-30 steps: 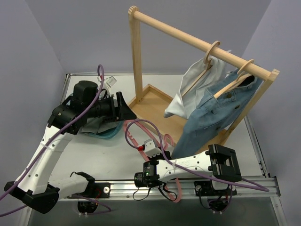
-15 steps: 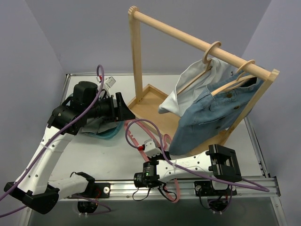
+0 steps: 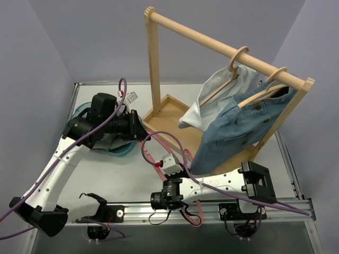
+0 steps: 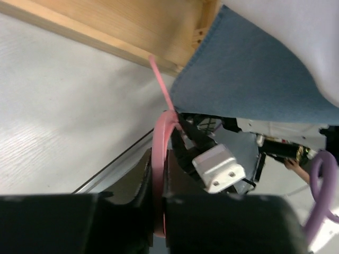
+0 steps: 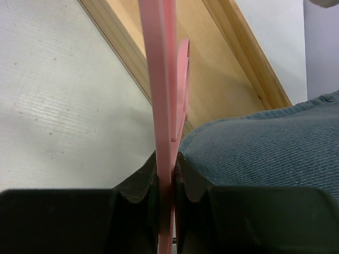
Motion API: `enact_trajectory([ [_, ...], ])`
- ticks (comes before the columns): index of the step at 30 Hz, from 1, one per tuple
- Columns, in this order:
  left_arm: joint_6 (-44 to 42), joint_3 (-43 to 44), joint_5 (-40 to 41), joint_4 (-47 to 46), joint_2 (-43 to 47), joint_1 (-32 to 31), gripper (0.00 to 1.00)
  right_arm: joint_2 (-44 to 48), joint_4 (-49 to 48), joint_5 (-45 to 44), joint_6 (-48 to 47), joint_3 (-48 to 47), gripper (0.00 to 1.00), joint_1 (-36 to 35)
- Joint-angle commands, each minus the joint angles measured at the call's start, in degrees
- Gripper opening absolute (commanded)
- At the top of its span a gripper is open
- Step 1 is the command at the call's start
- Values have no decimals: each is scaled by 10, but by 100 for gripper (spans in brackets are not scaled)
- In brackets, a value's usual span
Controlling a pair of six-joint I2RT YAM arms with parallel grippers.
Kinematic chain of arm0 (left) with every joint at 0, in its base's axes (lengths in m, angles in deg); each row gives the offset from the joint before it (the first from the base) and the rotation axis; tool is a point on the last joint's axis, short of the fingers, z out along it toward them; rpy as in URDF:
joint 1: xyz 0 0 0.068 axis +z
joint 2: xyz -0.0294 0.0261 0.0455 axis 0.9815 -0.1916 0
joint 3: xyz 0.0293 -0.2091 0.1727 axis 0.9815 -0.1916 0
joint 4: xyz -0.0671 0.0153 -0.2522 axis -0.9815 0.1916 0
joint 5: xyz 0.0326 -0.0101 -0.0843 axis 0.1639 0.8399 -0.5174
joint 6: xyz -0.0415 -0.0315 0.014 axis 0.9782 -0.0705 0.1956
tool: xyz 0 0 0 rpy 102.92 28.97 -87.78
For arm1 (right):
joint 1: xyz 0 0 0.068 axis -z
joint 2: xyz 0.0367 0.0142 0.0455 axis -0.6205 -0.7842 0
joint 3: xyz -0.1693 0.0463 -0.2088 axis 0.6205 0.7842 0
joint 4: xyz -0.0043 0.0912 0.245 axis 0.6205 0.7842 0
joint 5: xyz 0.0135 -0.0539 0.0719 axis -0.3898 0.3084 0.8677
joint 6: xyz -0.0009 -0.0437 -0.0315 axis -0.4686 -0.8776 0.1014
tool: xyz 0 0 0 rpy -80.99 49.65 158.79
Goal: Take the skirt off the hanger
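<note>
A thin pink hanger (image 3: 146, 151) stretches between my two grippers over the white table, and no cloth shows on it. My left gripper (image 3: 139, 132) is shut on one end of the hanger (image 4: 159, 137). My right gripper (image 3: 177, 168) is shut on the hanger's flat pink bar (image 5: 164, 79), which stands upright between the fingers (image 5: 145, 185). Grey cloth (image 3: 108, 142), which looks like the skirt, lies bunched in a teal tub (image 3: 123, 152) under the left arm, mostly hidden.
A wooden clothes rack (image 3: 153, 63) stands on a wooden base tray (image 3: 175, 114) at the back. A white shirt (image 3: 212, 98) and a denim shirt (image 3: 233, 129) hang from it on wooden hangers. The denim hem (image 5: 265, 143) lies right beside my right gripper. Purple cables loop over both arms.
My left gripper moved down to the pink hanger and closed on it. The hanging shirts swung left earlier and now hang still. The right gripper kept its hold.
</note>
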Motion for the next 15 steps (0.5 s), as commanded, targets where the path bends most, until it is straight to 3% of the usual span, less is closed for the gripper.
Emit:
enact_trajectory([
  [1,-18,4,-44,-15,-3,-1,3,14,28,-44,8,-26,0,1],
  [3,-19,7,-27,-15,1,-1,2,6,28,-38,3,-29,2,3],
  [4,-19,8,-17,-19,7,-1,2,4,26,-32,-5,-30,28,8],
  [6,-35,24,38,-7,15,0,2,5,29,-16,-10,-31,52,13],
  [7,-44,35,62,4,15,0,2,11,29,-12,-4,-30,72,13],
  [10,-69,65,142,25,26,0,2,46,28,4,3,-29,88,7],
  [15,-86,94,213,-2,71,2,2,127,27,18,-8,-47,88,-5],
])
